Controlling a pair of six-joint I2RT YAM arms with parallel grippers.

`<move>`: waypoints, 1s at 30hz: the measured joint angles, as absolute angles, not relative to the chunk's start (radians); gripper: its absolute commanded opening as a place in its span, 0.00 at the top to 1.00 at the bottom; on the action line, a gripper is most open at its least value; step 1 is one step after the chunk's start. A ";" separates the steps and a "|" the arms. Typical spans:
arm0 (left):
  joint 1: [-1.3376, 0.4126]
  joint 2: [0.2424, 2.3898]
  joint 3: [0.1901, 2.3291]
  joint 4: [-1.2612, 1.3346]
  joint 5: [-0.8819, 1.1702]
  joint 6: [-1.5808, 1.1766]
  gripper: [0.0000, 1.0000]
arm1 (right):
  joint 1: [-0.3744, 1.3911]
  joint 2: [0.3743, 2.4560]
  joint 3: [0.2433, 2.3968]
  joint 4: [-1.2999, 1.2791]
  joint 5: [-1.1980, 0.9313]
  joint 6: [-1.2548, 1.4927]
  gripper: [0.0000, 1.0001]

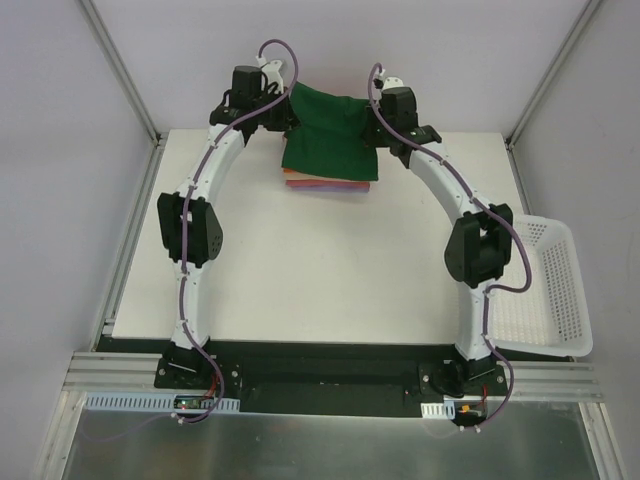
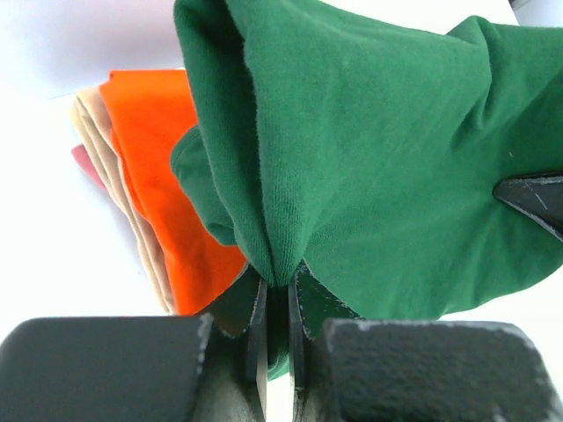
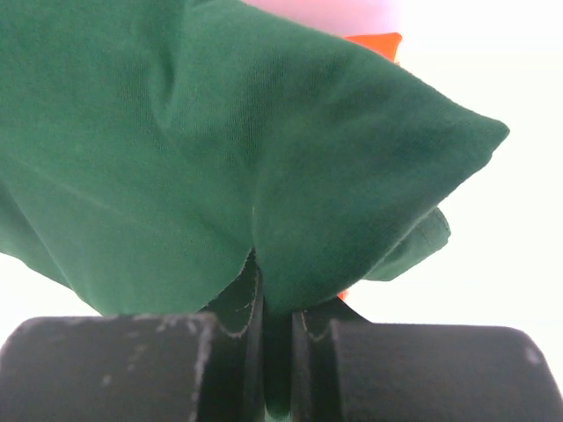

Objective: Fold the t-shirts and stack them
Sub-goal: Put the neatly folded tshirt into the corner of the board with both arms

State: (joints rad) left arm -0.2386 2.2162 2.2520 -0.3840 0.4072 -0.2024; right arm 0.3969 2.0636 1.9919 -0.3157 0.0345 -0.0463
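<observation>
The dark green t-shirt hangs folded between both grippers at the table's far edge, draped over the stack of folded t-shirts. My left gripper is shut on the green shirt's left edge, and the wrist view shows the cloth pinched between the jaws of that gripper. The orange t-shirt and the tan one lie beneath it. My right gripper is shut on the shirt's right edge; its wrist view shows green cloth clamped in the gripper, with orange and lilac behind.
A white mesh basket hangs off the table's right edge beside the right arm. The white table stretches between the arms. Grey walls with metal frame posts close in the back and sides.
</observation>
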 measured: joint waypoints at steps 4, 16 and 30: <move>-0.216 2.310 2.358 -0.388 0.419 -0.202 1.00 | 0.381 2.155 2.064 -0.293 -0.009 -0.045 1.00; -0.201 2.412 2.399 -0.329 0.437 -0.202 1.00 | 0.343 2.336 2.217 -0.281 -0.075 -0.033 0.99; -0.193 2.450 2.404 -0.264 0.437 -0.235 1.00 | 0.299 2.463 2.352 -0.218 -0.158 -0.010 0.98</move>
